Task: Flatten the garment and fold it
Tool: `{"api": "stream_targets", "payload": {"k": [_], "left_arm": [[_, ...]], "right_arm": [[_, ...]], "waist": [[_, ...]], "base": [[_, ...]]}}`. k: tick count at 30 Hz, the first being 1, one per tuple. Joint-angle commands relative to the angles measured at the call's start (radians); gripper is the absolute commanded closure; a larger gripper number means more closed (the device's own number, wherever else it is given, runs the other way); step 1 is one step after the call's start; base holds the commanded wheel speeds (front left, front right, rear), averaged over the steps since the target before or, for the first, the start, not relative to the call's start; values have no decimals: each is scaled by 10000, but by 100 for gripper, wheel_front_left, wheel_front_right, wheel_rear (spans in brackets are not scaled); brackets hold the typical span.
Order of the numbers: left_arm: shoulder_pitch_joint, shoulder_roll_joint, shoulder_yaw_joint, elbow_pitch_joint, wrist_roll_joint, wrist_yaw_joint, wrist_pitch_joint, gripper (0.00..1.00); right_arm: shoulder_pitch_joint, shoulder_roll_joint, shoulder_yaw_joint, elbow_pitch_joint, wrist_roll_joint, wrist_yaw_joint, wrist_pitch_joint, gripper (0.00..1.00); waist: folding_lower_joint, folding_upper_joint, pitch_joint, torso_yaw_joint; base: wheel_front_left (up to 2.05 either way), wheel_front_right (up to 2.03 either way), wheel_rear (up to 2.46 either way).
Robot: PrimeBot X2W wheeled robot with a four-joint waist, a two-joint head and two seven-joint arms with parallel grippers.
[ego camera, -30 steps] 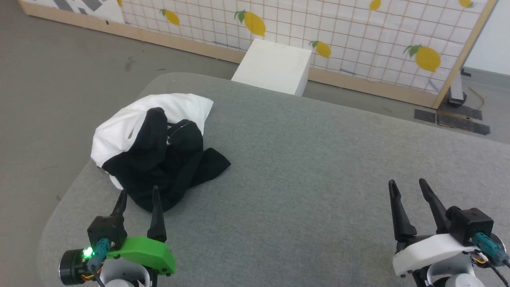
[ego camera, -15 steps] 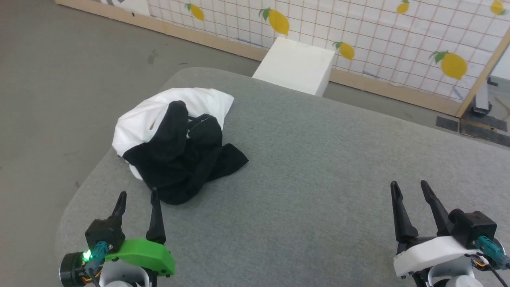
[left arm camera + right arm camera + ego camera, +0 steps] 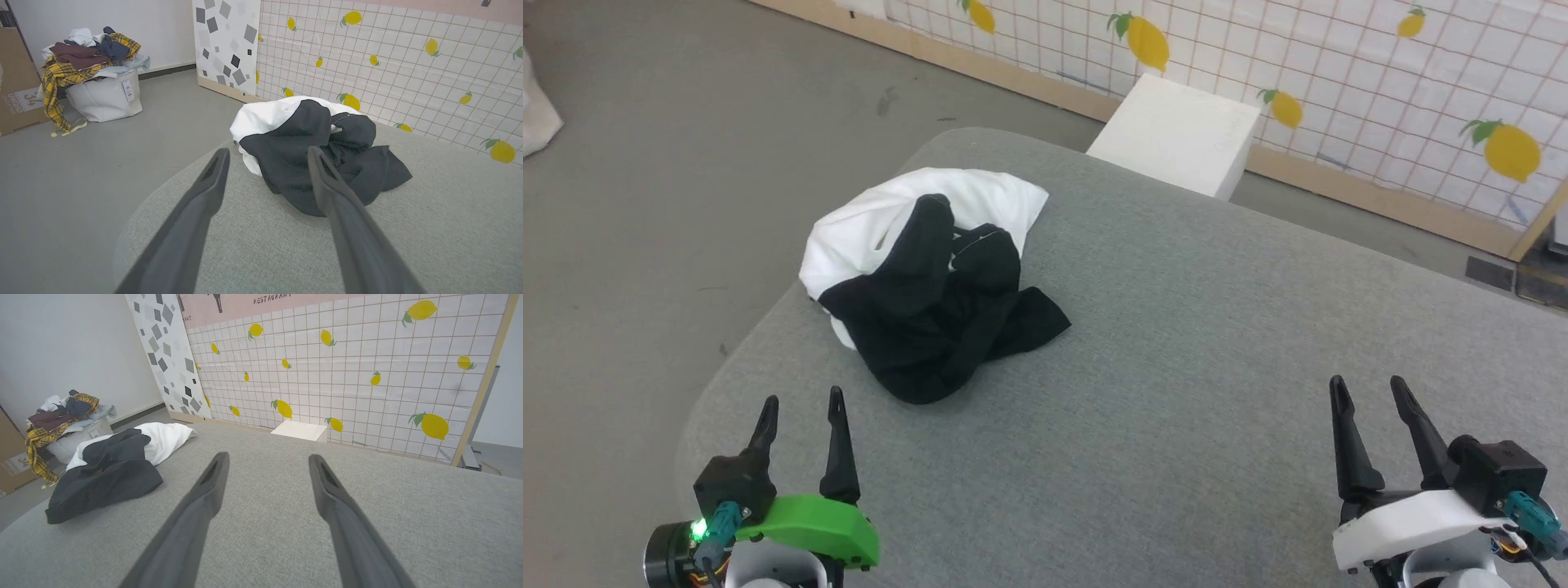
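**Fig.** One garment (image 3: 931, 286), bunched in a heap at approx. 10 o'clock on the grey padded table (image 3: 1217, 367), near its edge, w/ black fabric over white. Judged light, limp, non-fragile. Best hold is prob. the loose black flap at the heap's 4 o'clock. Two pincers, left gripper (image 3: 802, 398) & right gripper (image 3: 1366, 380), both spread open & empty. Garment sits at 1 o'clock from the left one, not touching. Also one white box (image 3: 1176, 135) and one clothes basket (image 3: 102, 98).

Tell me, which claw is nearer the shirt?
The left gripper, green-cased, just short of the shirt; the white-cased right gripper is far across.
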Motion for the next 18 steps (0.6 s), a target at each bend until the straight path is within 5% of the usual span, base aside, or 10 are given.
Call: {"api": "stream_targets", "payload": {"k": [1, 18], "left_arm": [[-66, -45, 41, 65, -94, 76, -94, 0], [-110, -53, 78, 357, -330, 135, -440, 0]], "right_arm": [[116, 4, -32, 64, 115, -13, -117, 0], [95, 5, -188, 371, 297, -15, -461, 0]], "waist": [[0, 0, 11, 121], [0, 0, 109, 877]], "base": [[0, 0, 0], [0, 0, 0]]}}
